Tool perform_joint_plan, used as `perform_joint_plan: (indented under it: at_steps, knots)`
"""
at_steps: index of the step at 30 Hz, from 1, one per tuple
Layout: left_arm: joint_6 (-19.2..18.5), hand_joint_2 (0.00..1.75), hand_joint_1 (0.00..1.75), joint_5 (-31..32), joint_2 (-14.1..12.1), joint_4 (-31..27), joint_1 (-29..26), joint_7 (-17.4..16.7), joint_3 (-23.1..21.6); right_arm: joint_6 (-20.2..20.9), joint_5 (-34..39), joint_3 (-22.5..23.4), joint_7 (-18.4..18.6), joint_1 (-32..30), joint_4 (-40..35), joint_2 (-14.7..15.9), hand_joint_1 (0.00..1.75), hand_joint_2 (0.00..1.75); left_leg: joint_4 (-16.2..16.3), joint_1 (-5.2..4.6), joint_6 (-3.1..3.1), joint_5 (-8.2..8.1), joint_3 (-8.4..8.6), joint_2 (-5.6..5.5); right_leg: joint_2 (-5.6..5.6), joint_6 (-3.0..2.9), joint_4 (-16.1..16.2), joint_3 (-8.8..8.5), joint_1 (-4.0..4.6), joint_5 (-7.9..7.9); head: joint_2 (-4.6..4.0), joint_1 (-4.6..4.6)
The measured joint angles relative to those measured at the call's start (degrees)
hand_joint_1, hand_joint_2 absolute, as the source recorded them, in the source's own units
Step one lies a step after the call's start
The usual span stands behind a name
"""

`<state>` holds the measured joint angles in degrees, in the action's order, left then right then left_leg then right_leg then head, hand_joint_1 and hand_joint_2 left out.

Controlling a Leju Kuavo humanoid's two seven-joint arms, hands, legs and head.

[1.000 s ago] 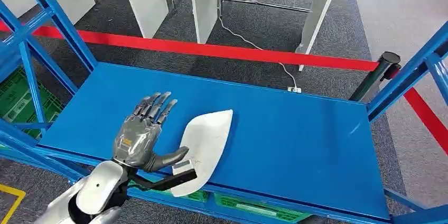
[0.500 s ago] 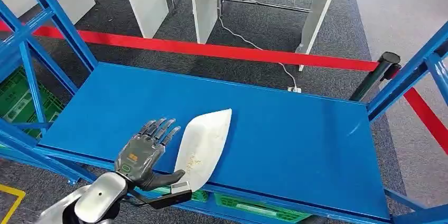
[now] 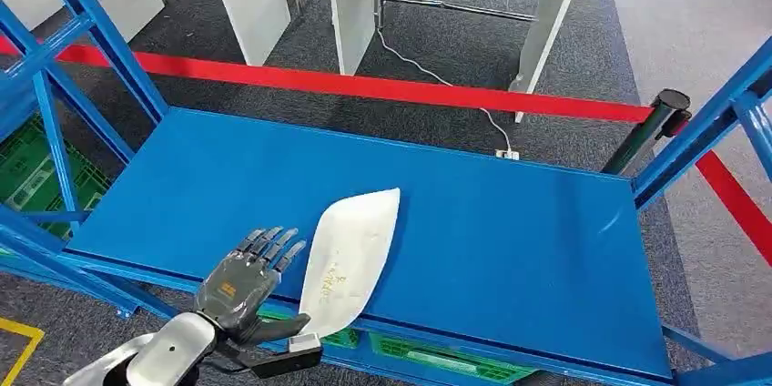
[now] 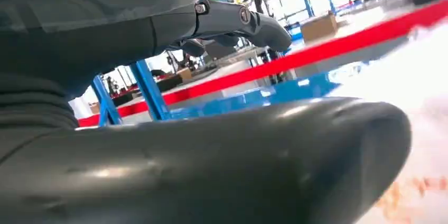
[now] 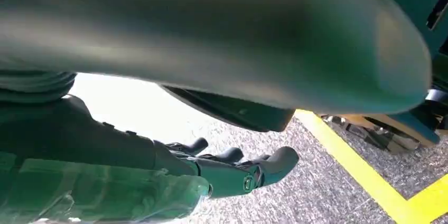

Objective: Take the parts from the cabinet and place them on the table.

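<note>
While its fingers spread, holding nothing, the robot's left hand (image 3: 238, 288) hovers at nine o'clock of a flat white teardrop-shaped plastic part (image 3: 350, 255) lying on the blue metal shelf (image 3: 510, 240); its right hand (image 5: 227, 174) hangs loosely uncurled, empty.

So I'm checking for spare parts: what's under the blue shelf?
Under the blue shelf, green crates peek out below its front edge, with more at the far left. Their contents are hidden by the shelf.

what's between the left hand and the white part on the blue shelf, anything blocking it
Nothing visible stands between them. In the head view the left hand sits at the shelf's front edge right beside the white part, fingers spread and holding nothing, with only bare blue surface around the part.
</note>
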<state>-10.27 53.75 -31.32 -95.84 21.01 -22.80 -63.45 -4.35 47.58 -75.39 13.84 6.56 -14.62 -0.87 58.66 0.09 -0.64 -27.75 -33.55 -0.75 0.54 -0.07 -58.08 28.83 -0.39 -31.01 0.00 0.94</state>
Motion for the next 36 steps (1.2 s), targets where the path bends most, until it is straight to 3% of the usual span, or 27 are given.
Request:
perform_joint_plan:
  at_steps: [7, 13, 36]
  knots:
    - [-2.17, 0.00, 0.00, -1.16, -0.63, 1.60, -1.82, 0.92, -0.68, -0.04, -0.44, -0.46, -0.11, 0.06, 0.00, 0.00, 0.00, 0.00, 0.00, 0.00, 0.00, 0.00, 0.00, 0.00, 0.00, 0.00, 0.00, 0.01, 0.00, 0.00, 0.00, 0.00]
    - [-4.61, 0.00, 0.00, -2.08, -2.78, 2.69, -3.20, 1.12, -1.55, 0.13, -0.68, -0.50, -0.11, 0.08, 0.00, 0.00, 0.00, 0.00, -0.01, 0.01, 0.00, 0.00, -0.01, 0.00, 0.00, 0.00, 0.00, 0.03, 0.01, -0.01, 0.00, 0.00]
    - [-1.71, 0.00, 0.00, -3.30, -4.13, 5.20, -4.34, 1.23, -3.26, 0.20, -1.05, -0.55, -0.11, 0.13, 0.00, 0.00, 0.00, 0.00, -0.01, 0.01, 0.00, 0.00, -0.01, 0.00, -0.01, 0.00, 0.01, 0.02, 0.01, -0.01, 0.00, 0.00]
